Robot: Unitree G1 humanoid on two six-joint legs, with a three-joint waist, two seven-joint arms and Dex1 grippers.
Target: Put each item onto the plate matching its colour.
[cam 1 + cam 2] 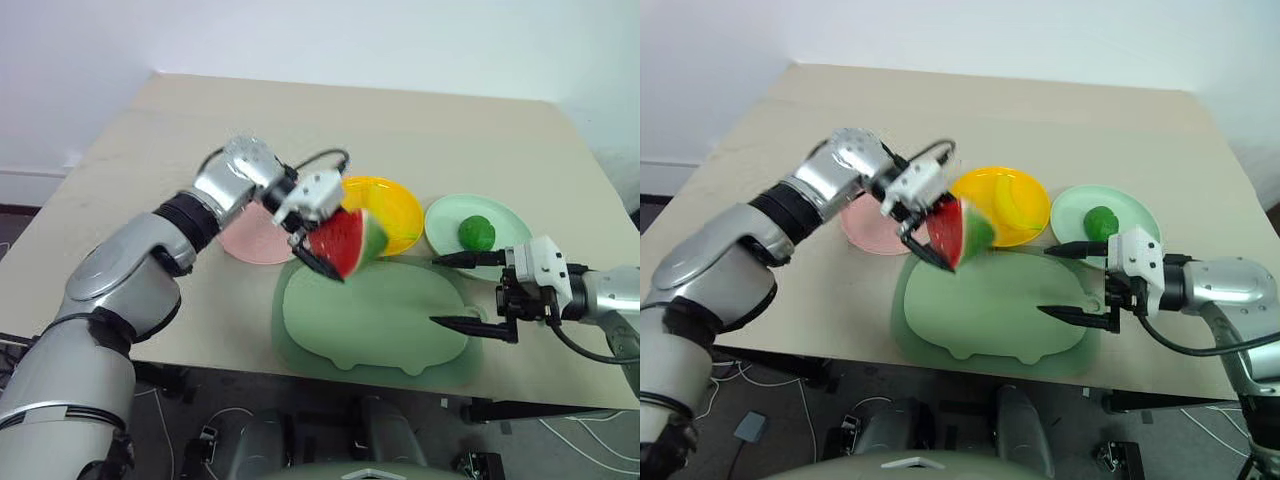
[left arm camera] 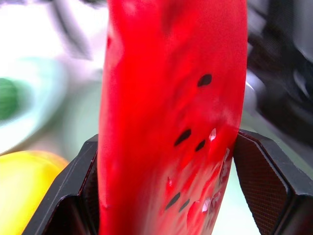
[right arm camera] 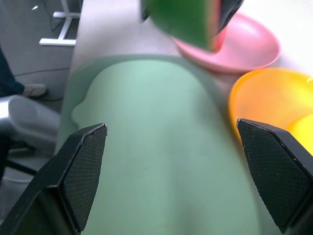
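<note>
Pink plate (image 1: 252, 238) on counter (image 1: 120, 170), bare, behind left end effector (image 1: 322, 250). Left end effector clamped on watermelon slice (image 1: 347, 243), held above pig-shaped mat (image 1: 375, 320). Advice: carry slice back-left, centre over pink plate, lower before release. Banana (image 1: 378, 207) on yellow plate (image 1: 405, 205), green fruit (image 1: 477, 232) on mint plate (image 1: 445, 222). Right end effector (image 1: 470, 292) wide apart, empty.

you see a red watermelon slice (image 1: 345, 243) with black seeds and green rind; pink plate (image 1: 250, 238), yellow plate (image 1: 395, 205), mint plate (image 1: 445, 222).
</note>
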